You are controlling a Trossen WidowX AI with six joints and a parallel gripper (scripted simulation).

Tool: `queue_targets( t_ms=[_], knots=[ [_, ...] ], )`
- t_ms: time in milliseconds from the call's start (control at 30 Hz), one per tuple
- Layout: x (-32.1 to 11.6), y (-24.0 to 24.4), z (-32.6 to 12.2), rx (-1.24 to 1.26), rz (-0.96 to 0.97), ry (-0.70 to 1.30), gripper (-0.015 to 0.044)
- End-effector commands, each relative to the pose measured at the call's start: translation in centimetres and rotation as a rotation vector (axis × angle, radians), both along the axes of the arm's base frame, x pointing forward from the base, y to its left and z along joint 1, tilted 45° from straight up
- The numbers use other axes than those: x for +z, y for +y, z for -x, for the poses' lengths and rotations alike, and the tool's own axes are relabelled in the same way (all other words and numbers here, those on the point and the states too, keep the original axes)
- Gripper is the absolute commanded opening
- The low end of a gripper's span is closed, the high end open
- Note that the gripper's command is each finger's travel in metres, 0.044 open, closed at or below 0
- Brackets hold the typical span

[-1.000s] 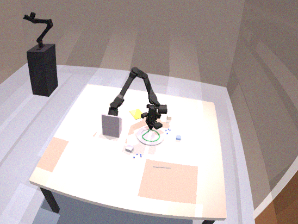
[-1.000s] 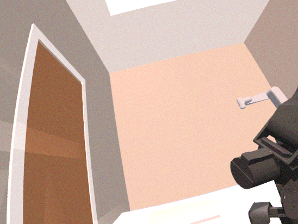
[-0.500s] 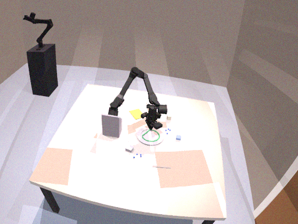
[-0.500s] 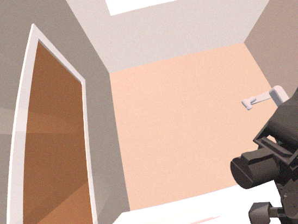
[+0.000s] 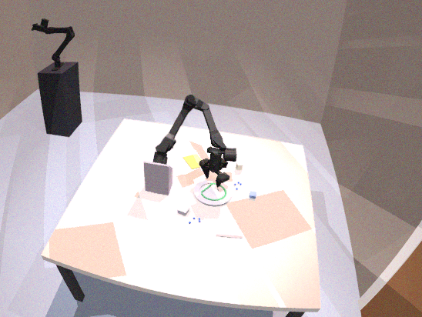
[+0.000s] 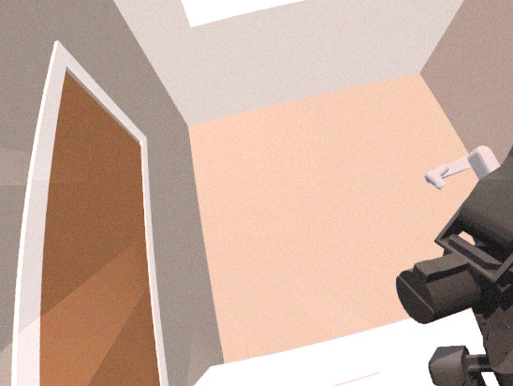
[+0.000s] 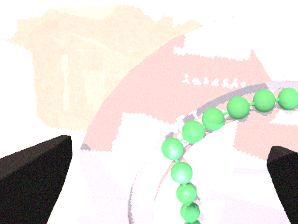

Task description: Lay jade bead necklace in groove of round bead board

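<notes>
The jade bead necklace (image 5: 214,200) (image 7: 238,107) lies on the round bead board (image 5: 214,203) (image 7: 150,85). In the wrist view its upper beads follow the curved groove. From the leftmost bead the string turns sharply and runs down inside the groove's line, off the groove there. In the top view this shows as a straighter stretch at the ring's upper left. The rest of the ring is too small to judge. My gripper (image 5: 212,181) (image 7: 173,152) is wide open low over the board, with nothing held; in the wrist view its fingers stand on both sides of that turn.
A grey upright panel (image 5: 158,178) stands left of the board. A grey block (image 5: 183,210), a blue cube (image 5: 252,195), a pale cube (image 5: 239,166), a yellow square (image 5: 192,161), a thin stick (image 5: 229,235) and small blue dots lie around it.
</notes>
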State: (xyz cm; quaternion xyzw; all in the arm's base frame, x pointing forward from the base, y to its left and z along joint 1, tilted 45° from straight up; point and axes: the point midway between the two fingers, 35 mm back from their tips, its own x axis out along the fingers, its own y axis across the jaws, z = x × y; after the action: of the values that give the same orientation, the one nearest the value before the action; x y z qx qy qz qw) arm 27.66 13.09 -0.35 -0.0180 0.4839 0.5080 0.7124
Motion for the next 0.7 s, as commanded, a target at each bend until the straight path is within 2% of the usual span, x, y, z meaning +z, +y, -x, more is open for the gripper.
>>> queue_targets(
  t_ms=[0, 567, 667],
  knots=[
    [0.17, -0.14, -0.05, 0.005, 0.005, -0.002, 0.044],
    [0.17, -0.14, -0.05, 0.005, 0.005, -0.002, 0.044],
    [-0.3, -1.12, 0.21, 0.041, 0.012, -0.038, 0.0361]
  ],
)
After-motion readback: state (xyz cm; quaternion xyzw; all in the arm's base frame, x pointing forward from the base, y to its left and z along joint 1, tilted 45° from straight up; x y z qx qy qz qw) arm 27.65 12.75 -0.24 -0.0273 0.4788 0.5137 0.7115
